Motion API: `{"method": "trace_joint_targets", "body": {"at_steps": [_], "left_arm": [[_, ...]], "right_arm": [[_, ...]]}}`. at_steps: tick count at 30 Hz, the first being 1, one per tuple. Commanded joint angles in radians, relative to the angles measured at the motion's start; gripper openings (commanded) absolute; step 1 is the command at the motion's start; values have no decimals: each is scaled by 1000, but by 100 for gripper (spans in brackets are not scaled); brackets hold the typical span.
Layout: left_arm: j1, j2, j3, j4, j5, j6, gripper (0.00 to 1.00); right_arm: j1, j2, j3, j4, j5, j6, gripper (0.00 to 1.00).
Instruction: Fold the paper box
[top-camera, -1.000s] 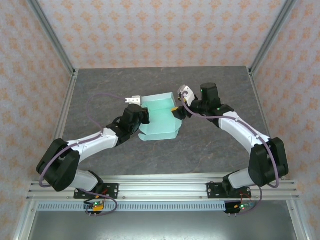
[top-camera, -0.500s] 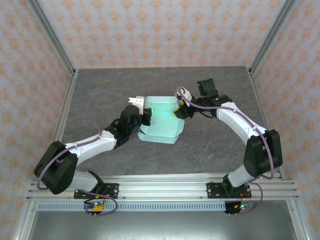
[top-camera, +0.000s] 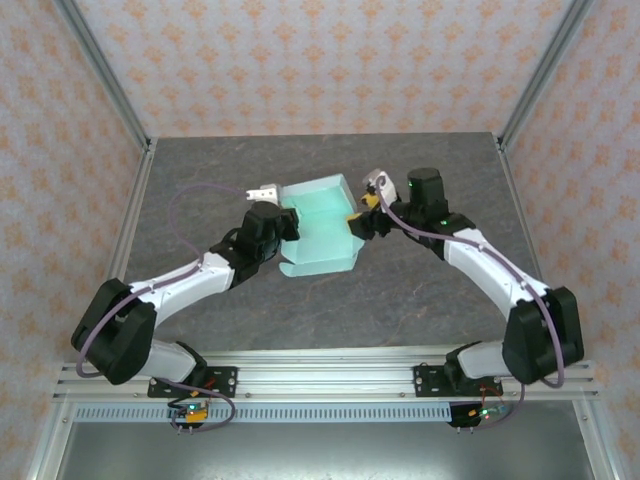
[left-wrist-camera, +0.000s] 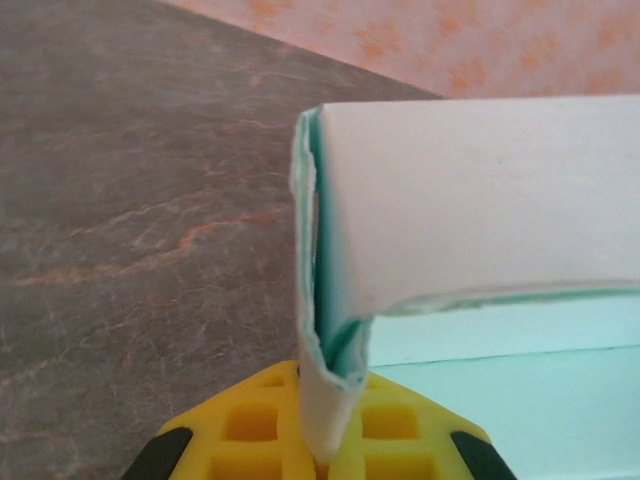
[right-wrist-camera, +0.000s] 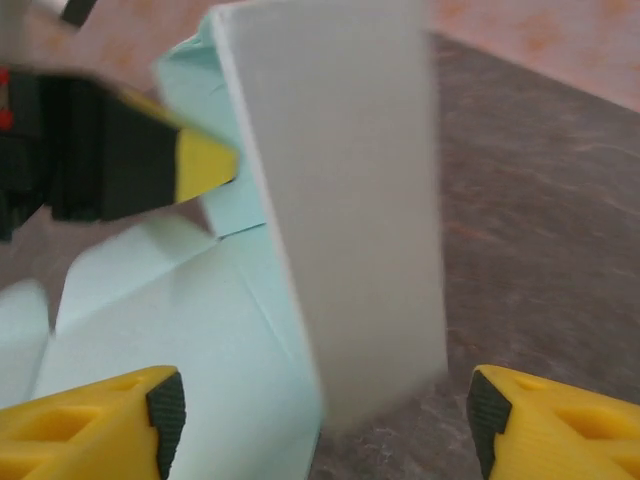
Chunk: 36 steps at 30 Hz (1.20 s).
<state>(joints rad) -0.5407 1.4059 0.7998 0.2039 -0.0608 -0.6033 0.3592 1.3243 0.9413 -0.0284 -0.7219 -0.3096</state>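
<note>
The paper box (top-camera: 322, 240) is a pale mint-green card sheet, partly folded, with raised walls at its far and right sides, in the middle of the table. My left gripper (top-camera: 284, 222) is shut on the folded left edge of the box; the card (left-wrist-camera: 480, 190) is pinched between the yellow fingers (left-wrist-camera: 400, 425) of that gripper (left-wrist-camera: 330, 432). My right gripper (top-camera: 358, 220) is at the box's right side and open. In the right wrist view its fingertips (right-wrist-camera: 160, 405) straddle the upright white-backed wall (right-wrist-camera: 340, 200) without touching it, gripper (right-wrist-camera: 325, 410) wide. The left gripper's yellow tip (right-wrist-camera: 200, 165) shows beyond.
The dark grey stone-patterned table (top-camera: 420, 290) stretches around the box. Aluminium frame posts (top-camera: 130, 200) and patterned walls bound the left, right and far sides. A metal rail (top-camera: 330, 372) carrying both arm bases runs along the near edge.
The right gripper has stayed wide open, its wrist swinging back toward the box. The box has turned slightly, and its far wall stands higher.
</note>
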Motion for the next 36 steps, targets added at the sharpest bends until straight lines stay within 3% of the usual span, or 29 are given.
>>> {"method": "trace_joint_targets", "body": {"at_steps": [1, 4, 6, 12, 20, 23, 29, 31, 32, 36], "left_arm": [[24, 35, 33, -65, -52, -303, 0], [23, 64, 61, -90, -69, -421, 0], [24, 82, 82, -99, -78, -470, 0], [25, 121, 107, -49, -94, -582, 0], [25, 164, 156, -38, -87, -605, 0], [25, 171, 152, -9, -73, -605, 0], [25, 158, 135, 23, -74, -580, 3], [28, 149, 133, 32, -66, -559, 10], [28, 146, 130, 40, -58, -550, 18], [41, 104, 93, 120, 48, -477, 74]], "right_arm": [[-1, -104, -37, 220, 383, 599, 78], [56, -184, -91, 208, 468, 884, 78], [142, -227, -130, 194, 538, 955, 78], [340, -278, -192, 187, 643, 1083, 77], [426, -145, -111, 175, 678, 1121, 72], [426, -47, -56, 178, 670, 1129, 60], [426, 46, -21, 190, 706, 1150, 14], [426, 52, -24, 191, 714, 1136, 1], [425, 52, -22, 186, 716, 1115, 0], [395, 26, 3, 101, 727, 934, 0]]}}
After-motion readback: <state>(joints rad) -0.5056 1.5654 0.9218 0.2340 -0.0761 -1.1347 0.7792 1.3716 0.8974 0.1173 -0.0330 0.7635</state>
